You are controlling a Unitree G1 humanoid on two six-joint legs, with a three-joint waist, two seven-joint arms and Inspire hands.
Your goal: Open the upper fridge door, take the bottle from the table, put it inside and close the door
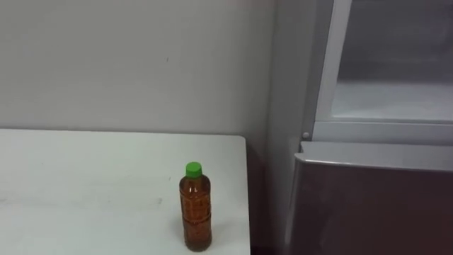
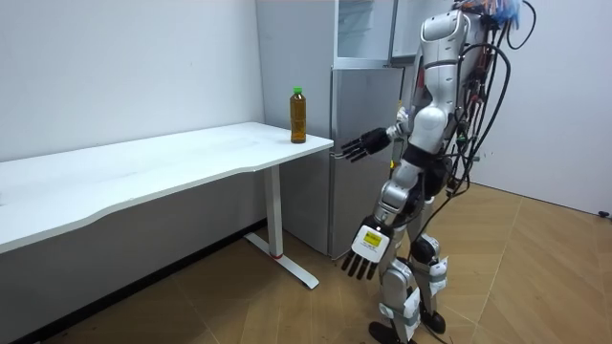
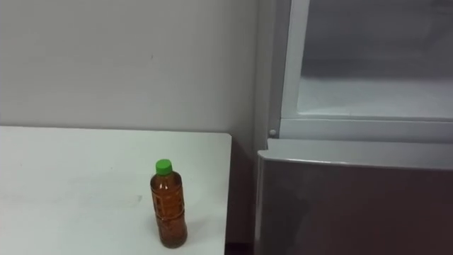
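Note:
A bottle (image 1: pixel 196 209) of brown drink with a green cap stands upright near the right end of the white table (image 1: pixel 85 184), close to its front edge. To its right is the fridge. Its upper compartment (image 1: pixel 396 92) shows a pale inside within a white frame, above the grey lower door (image 1: pixel 375 198). In the room view I stand facing the table's end and the fridge (image 2: pixel 359 182). My right hand (image 2: pixel 363 145) is held out open at waist height, short of the table's corner and below the bottle (image 2: pixel 298 115). My left hand (image 2: pixel 365 250) hangs open by my thigh.
A plain wall runs behind the table and fridge. A narrow gap separates the table's right edge from the fridge side. The long table (image 2: pixel 172 158) stretches toward the room view's left, and wooden floor lies behind me.

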